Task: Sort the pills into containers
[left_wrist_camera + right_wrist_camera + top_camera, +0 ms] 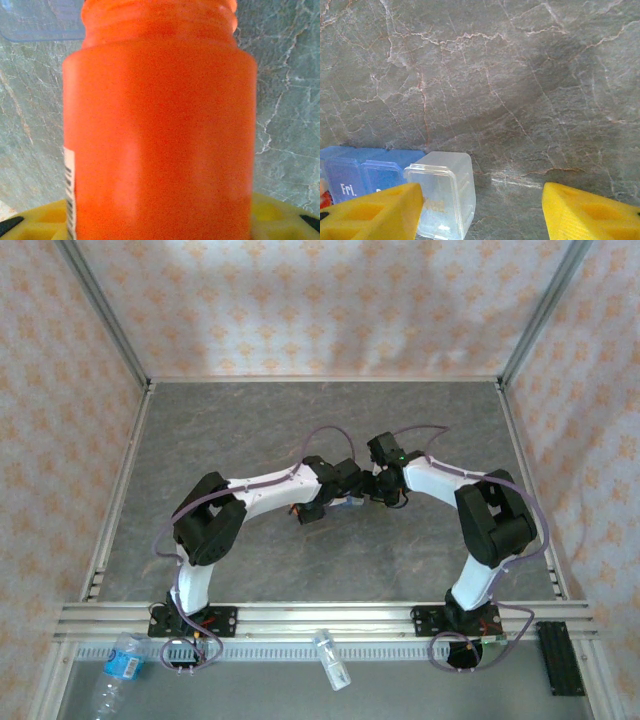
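Observation:
The orange vial (160,130) takes up most of the left wrist view, open neck upward, and my left gripper (160,222) is shut on it, its yellow fingers (42,220) low at both sides. A corner of the translucent blue pill organizer (40,22) lies beyond it. In the right wrist view the organizer (367,175) shows blue compartments, one marked "Fri.", and a clear end compartment (445,192). My right gripper (481,192) is open, its left finger (375,212) over the clear compartment. From above, both grippers (338,500) (378,490) meet over the organizer (350,503). Pills are hidden.
A clear water bottle (118,668) lies outside the front rail at the left. A small clear bottle (332,660) lies on the rail's middle and a black block (560,658) at its right. Patterned walls enclose the grey marbled table (300,420).

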